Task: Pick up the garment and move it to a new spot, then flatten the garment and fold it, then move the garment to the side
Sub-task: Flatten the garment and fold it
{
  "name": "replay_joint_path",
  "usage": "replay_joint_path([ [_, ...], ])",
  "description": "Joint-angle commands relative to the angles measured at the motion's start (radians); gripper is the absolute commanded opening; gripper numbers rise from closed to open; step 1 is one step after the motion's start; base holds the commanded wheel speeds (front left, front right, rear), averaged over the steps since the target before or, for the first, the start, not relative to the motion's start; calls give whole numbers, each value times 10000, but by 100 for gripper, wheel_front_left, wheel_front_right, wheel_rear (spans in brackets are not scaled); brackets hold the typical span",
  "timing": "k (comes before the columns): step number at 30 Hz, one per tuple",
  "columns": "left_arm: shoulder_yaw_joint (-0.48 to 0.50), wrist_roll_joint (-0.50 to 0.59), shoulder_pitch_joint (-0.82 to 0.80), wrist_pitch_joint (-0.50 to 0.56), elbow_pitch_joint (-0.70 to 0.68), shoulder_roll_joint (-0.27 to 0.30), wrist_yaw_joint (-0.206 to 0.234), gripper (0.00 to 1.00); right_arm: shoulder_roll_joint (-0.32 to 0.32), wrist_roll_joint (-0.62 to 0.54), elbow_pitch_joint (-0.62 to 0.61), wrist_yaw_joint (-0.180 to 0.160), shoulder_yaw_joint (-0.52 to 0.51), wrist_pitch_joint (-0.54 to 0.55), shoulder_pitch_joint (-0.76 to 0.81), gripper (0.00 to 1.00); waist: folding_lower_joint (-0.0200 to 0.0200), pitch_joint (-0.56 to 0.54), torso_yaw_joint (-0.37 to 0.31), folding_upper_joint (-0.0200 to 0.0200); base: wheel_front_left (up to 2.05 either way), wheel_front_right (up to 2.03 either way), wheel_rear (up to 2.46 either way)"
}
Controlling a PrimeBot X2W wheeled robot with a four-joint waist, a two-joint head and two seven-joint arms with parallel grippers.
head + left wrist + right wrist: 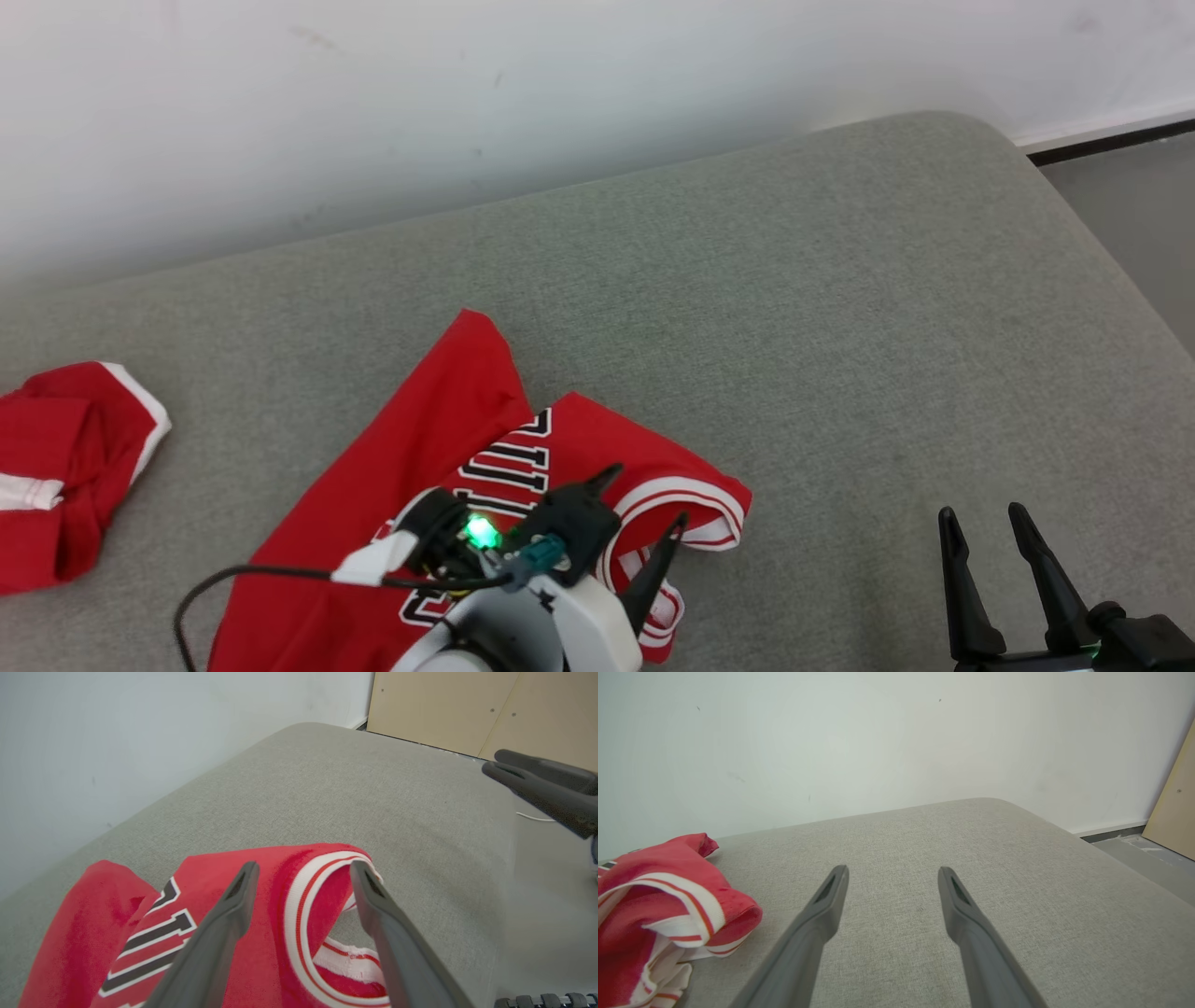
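Apparently the pick-up step is getting under way: the garment (439, 457) is lying rumpled on the grey cushion (840, 327). The left gripper (644, 495) is hovering spread-fingered over its striped trim, gripping nothing. The right gripper (982, 510) is waiting agape above bare cushion. Next move is probably calling for lowering and pinching the trim.

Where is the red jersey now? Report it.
In the head view the red jersey lies rumpled on the grey cushion, lower centre, under the open left gripper.

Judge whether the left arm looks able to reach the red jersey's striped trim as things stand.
Probably yes. The left gripper is open, its fingers poised either side of the striped trim of the garment, with nothing lying between them.
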Motion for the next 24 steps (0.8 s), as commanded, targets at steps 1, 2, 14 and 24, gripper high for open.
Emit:
replay_joint_path([
  [1, -147, 186, -202, -13, 282, -45, -75, 100, -23, 60, 30, -22, 17, 7, -109, 100, 0, 151, -237, -1, 0, 0, 0],
  [2, -222, 233, -324, -28, 536, -112, -88, 100, -22, 98, 40, -22, 15, 7, -109, 100, 0, 180, -311, -1, 0, 0, 0],
  [14, -273, 899, -1391, -323, 3273, -56, 353, 0, -23, 190, 13, -22, 44, 6, -261, 100, 0, 556, -788, -1, 0, 0, 0],
  [24, -205, 465, -1769, -1170, 4120, -381, 319, 0, -23, 88, 29, -22, -72, 6, -262, 100, 0, 583, -529, -1, 0, 0, 0],
])
